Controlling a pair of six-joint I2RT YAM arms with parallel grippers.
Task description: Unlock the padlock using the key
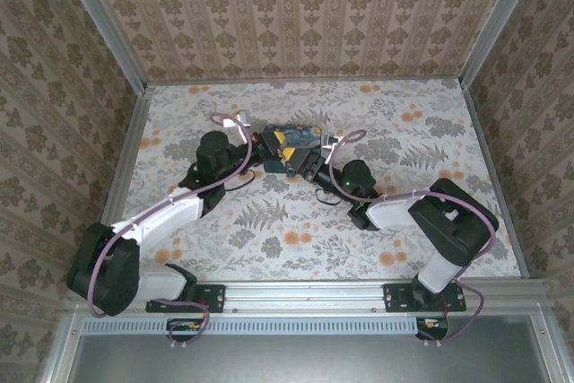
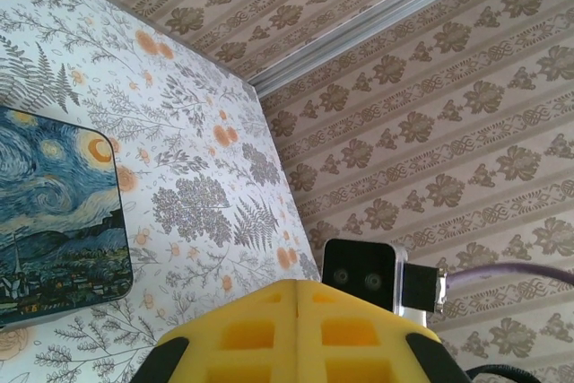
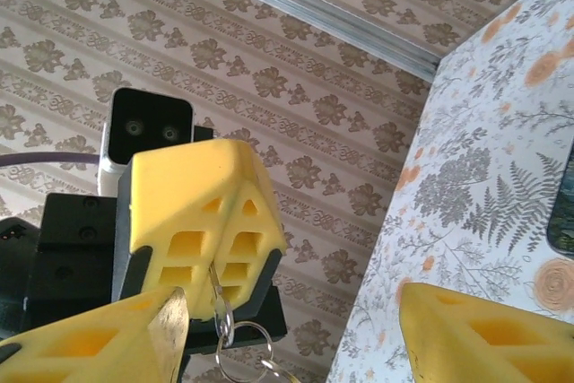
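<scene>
left claw [image 2: 296, 293]: yellow | tin [image 2: 54, 213]: blue-yellow swirls | table [image 1: 296, 239]: grey ferns, orange blooms

No writing or number is legible anywhere, even on the painted tin [image 2: 54, 213].

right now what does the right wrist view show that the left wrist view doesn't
Right wrist: the key and its rings pinched in the shut left end effector, with the right end effector open. Left wrist: the Starry Night tin's painted lid. Both: the left end effector's yellow fingers, the floral table and patterned wall.
</scene>
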